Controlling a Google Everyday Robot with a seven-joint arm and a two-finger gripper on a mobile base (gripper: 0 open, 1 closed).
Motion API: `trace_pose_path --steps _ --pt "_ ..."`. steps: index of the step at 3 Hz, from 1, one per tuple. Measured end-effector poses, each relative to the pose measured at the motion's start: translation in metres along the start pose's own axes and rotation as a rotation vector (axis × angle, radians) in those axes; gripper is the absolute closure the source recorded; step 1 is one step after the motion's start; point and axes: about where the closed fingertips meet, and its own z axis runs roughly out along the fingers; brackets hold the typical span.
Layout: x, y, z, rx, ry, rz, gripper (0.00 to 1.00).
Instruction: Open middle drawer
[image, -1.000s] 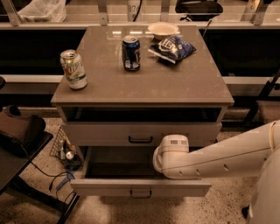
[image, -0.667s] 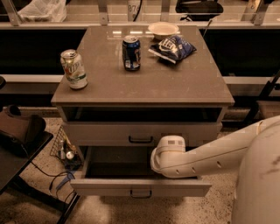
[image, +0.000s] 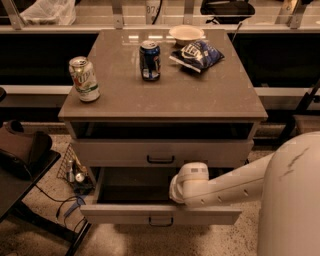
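The middle drawer (image: 160, 215) is pulled out. Its grey-beige front with a small black bar handle (image: 160, 220) faces me, and its dark inside is exposed. My gripper (image: 178, 188) is at the end of the white arm that reaches in from the right. It sits over the right part of the open drawer, just behind the drawer front and above the handle. The white wrist housing (image: 191, 179) hides its fingers.
The drawer above (image: 160, 152) is closed and has a black handle. On the cabinet top (image: 160, 95) stand a white can (image: 84, 79), a blue can (image: 149, 60), a blue chip bag (image: 198, 53) and a white bowl (image: 186, 33). A dark chair (image: 22, 155) and cables (image: 75, 175) are at the left.
The wrist has shifted slightly left and down over the open drawer. The drawer front has stayed about where it was.
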Motion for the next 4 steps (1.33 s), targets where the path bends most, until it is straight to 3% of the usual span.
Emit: trace_pose_path --steps 2,3,4 --pt "0.012 0.034 0.044 -0.066 -0.008 0.027 1.0" --pt "0.012 0.034 0.044 -0.066 -0.008 0.028 1.0" --pt "0.044 0.06 0.038 -0.075 0.026 0.078 1.0"
